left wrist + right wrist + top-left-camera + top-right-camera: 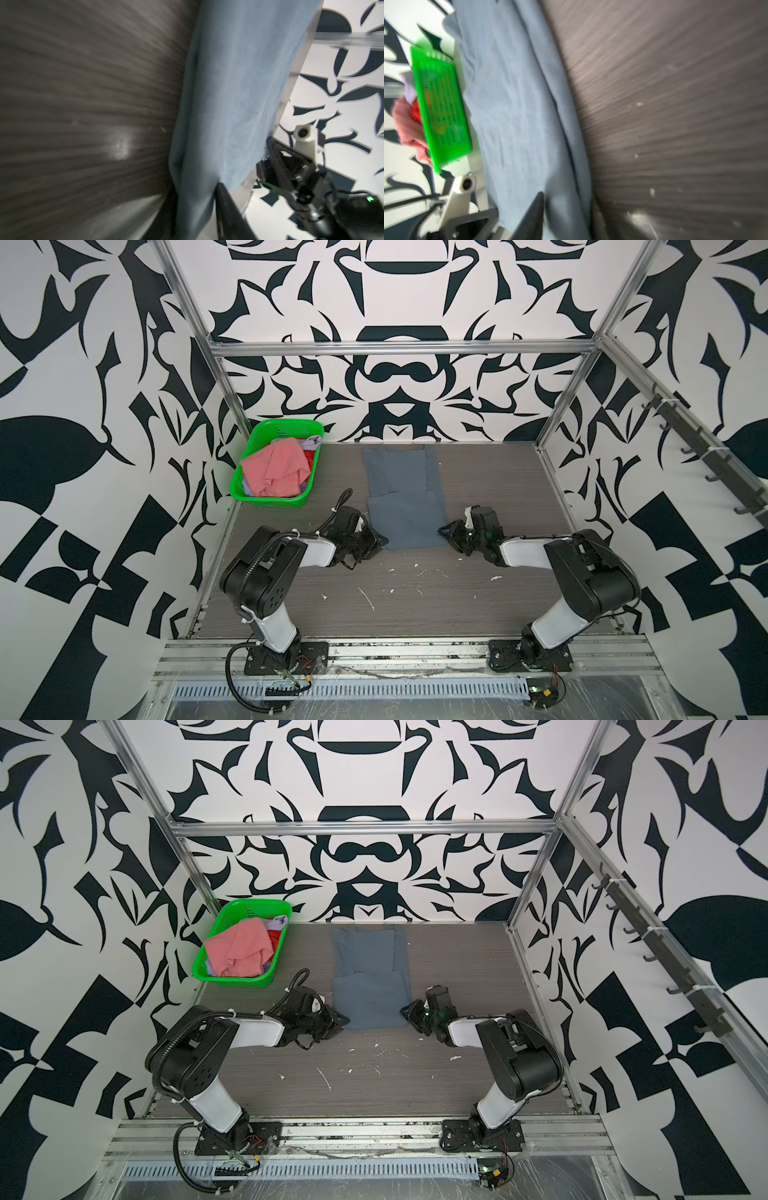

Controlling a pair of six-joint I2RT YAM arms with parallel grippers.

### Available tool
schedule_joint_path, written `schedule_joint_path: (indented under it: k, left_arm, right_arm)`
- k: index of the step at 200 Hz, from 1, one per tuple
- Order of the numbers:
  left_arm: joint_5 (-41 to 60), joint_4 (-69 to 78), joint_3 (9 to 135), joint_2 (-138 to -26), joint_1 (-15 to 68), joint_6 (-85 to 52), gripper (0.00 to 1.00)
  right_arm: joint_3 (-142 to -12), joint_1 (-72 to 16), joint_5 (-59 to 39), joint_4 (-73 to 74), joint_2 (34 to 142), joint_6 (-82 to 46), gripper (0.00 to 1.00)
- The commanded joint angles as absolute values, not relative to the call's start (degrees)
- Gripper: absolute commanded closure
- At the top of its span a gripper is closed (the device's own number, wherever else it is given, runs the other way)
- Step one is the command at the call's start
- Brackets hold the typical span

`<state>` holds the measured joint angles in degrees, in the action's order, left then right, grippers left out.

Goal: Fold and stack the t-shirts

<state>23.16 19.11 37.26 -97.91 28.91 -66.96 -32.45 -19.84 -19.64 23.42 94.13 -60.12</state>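
Blue shirt lies flat at the centre of the table, running near to far, with its near part doubled over. Left gripper is closing on the near-left corner. Right gripper is closing on the near-right edge. Basket stands far left, with 1 pink shirt on top.
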Motion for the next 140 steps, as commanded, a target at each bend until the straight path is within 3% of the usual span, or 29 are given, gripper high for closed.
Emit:
schedule_joint_path:
  k: [1,9,21,88,116,140]
  left_arm:
    - [20.5,16.4,37.1,-97.6,29.2,-67.2,0.85]
    - [20.3,15.3,36.8,-96.4,29.1,-66.8,0.91]
    - [20.1,13.1,35.9,-94.0,29.4,-66.1,1.00]
    - [16.4,-10.2,32.0,-71.1,42.7,-68.4,1.00]
    - [15.5,-17.0,36.4,-66.5,46.7,-67.2,1.00]
    - [16.2,-19.3,39.1,-65.9,46.7,-65.9,1.00]
  right_arm:
    - [-33.1,-21.4,-18.4,20.7,94.2,-59.8,0.91]
    - [-33.1,-22.0,-17.6,19.3,93.0,-59.3,1.00]
    - [-33.2,-22.8,-16.2,15.8,90.6,-57.9,1.00]
    - [-31.5,-34.6,-9.4,-17.7,65.4,-55.1,1.00]
    - [-31.1,-41.7,-5.5,-21.2,54.9,-61.0,1.00]
    - [-32.7,-45.6,0.1,-19.9,52.1,-63.7,1.00]
